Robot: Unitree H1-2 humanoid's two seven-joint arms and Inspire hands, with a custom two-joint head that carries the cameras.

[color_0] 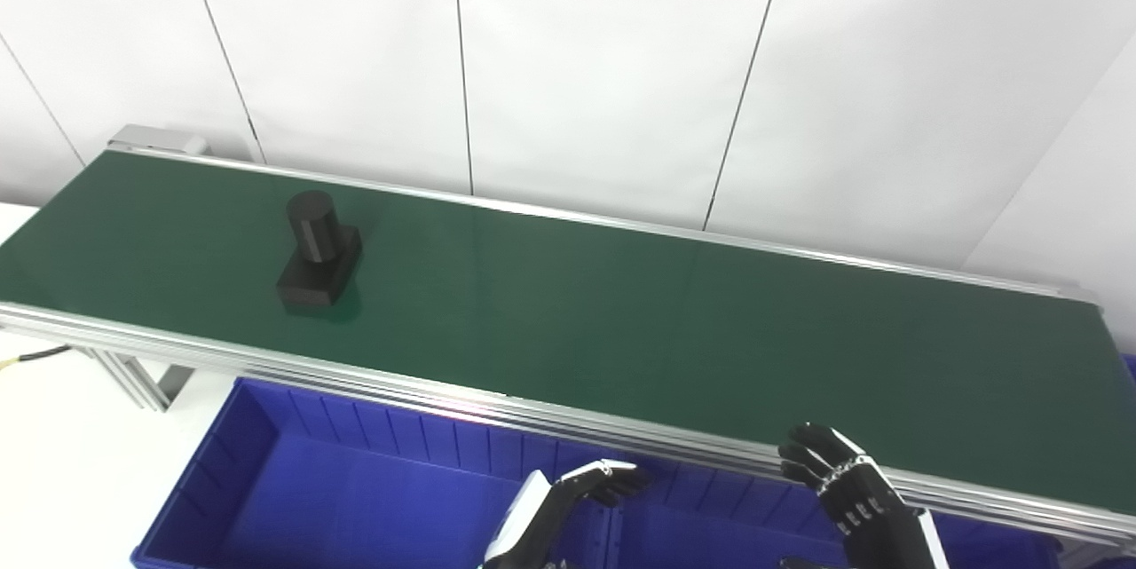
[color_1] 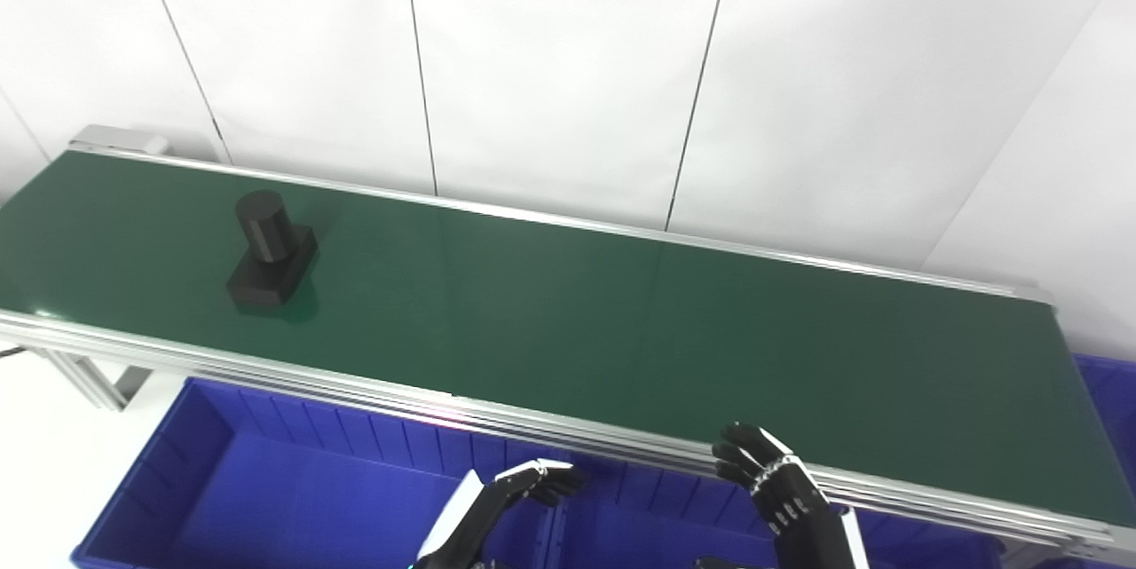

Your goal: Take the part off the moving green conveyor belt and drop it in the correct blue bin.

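Black part upright at far left of green belt, well apart from both hands. Left hand and right hand empty, fingers loosely curled and apart — over blue bin. Risk: mistimed reach on moving belt — toppled or missed part.

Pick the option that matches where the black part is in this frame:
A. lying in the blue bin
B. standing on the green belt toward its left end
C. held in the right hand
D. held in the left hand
B: the black part stands on the green belt near its left end, well apart from the left hand and right hand, which both hold nothing.
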